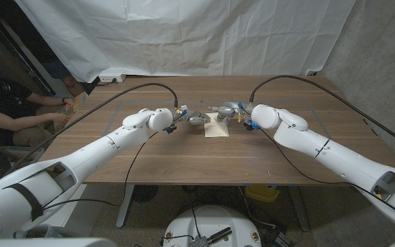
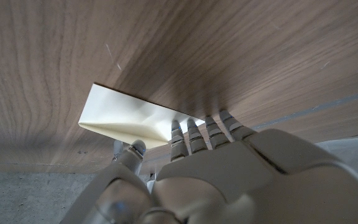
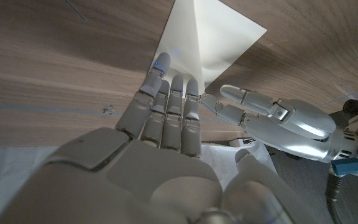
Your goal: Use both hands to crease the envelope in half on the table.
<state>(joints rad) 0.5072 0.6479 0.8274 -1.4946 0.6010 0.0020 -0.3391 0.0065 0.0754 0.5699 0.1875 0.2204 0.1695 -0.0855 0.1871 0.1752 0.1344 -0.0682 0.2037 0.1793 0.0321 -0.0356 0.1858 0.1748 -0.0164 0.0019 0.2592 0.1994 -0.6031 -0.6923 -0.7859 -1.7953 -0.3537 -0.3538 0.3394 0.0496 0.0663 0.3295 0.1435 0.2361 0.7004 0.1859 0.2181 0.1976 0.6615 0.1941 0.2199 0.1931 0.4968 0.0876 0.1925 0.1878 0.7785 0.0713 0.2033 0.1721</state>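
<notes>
White glossy arms (image 1: 101, 147), grey jointed fingers (image 3: 169, 106) (one tip lit blue), black cables (image 1: 125, 92)

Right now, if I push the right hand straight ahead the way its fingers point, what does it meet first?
The envelope: the right hand already has its fingertips at its near edge. The left hand sits off to one side of that line, though depth is hard to judge.

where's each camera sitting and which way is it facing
Head view: on the robot's head, looking down over both arms at the brown wooden table, cream paper envelope mid-table.
Left wrist view: on the left wrist, along the left robot hand toward the envelope.
Right wrist view: on the right wrist, along the right robot hand; the left robot hand shows too.
All share the envelope.
</notes>
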